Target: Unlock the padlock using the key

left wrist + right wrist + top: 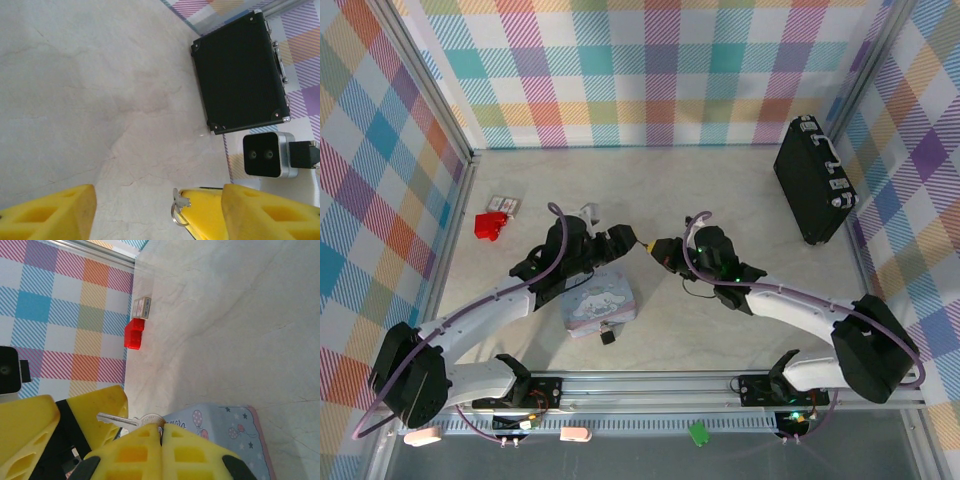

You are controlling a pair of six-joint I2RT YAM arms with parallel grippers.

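Pale surface (pixel 740 200), near the tin (pixel 600 302): my right gripper (pixel 161 429) pinches the key (pixel 117 420), left gripper (pixel 623 238) gapes open around it.

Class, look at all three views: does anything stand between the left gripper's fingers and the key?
Only the right gripper, shut on the key. In the left wrist view its yellow fingertip lies between the key and the left gripper's finger on the picture's right. Toward the other finger, nothing visible intervenes.
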